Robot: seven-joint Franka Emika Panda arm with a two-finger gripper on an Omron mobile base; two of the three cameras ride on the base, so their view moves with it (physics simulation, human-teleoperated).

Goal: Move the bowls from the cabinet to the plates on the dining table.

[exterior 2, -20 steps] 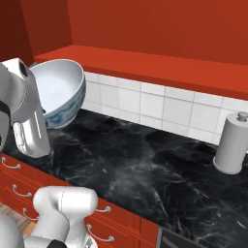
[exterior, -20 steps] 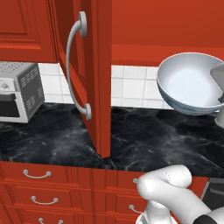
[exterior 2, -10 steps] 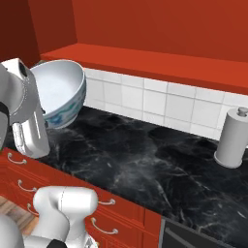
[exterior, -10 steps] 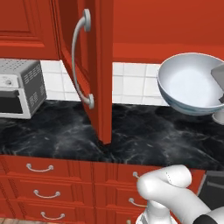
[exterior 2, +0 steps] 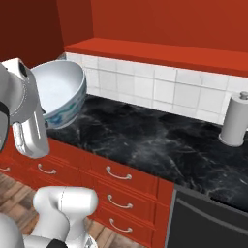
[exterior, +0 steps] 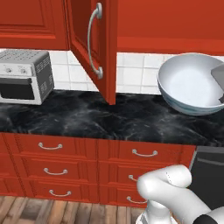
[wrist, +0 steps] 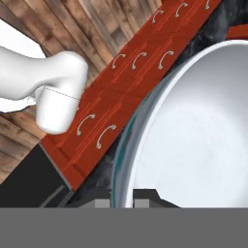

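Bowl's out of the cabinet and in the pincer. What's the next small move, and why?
Probably keep carrying the glossy white bowl away from the counter toward the table: the pincer is shut on its rim, it hangs tilted above the black marble countertop, clear of the open red cabinet door, with no plate here.

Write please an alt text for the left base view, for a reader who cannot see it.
A glossy white bowl is held tilted in the air above a black marble counter, at the right edge. Left of it a red cabinet door stands open, and a toaster oven sits on the counter at far left.
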